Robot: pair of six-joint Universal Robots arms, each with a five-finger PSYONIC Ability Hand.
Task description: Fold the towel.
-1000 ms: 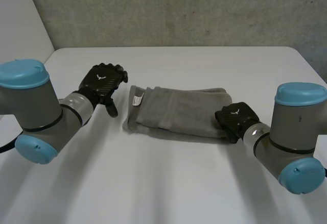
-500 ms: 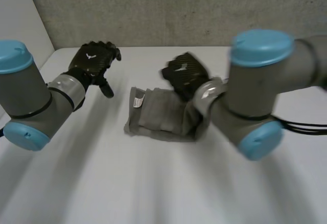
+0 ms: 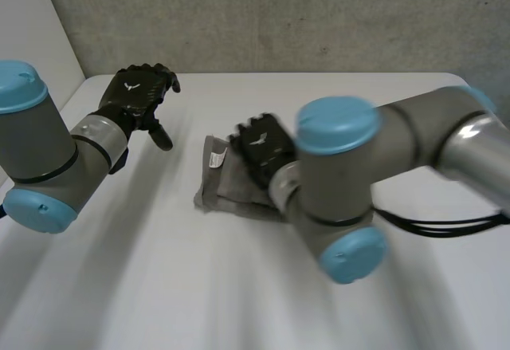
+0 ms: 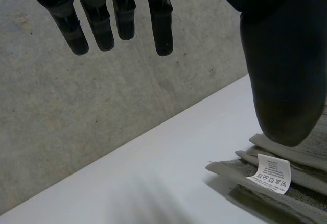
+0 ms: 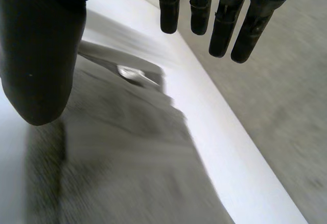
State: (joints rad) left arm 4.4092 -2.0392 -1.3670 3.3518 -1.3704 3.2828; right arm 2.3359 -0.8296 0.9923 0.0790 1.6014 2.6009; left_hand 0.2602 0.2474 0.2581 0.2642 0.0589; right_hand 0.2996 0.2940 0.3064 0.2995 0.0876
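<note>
Progress: our right hand (image 3: 259,144), fingers spread, is moving over the grey terry towel (image 3: 227,190). Our left hand (image 3: 135,95) waits, spread too.

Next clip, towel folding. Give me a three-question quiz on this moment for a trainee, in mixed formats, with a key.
1. True or false: the left hand is gripping the towel.
2. Multiple choice: the towel's white label sits
A) at the end of the towel nearer the left hand
B) in the middle of the towel's top face
C) at the end farther from the left hand
3. Short answer: which hand is over the towel, and how are its fingers?

Key:
1. False. It is raised beside the towel with straight fingers, holding nothing.
2. A.
3. The right hand. Its fingers are straight and open above the cloth.
</note>
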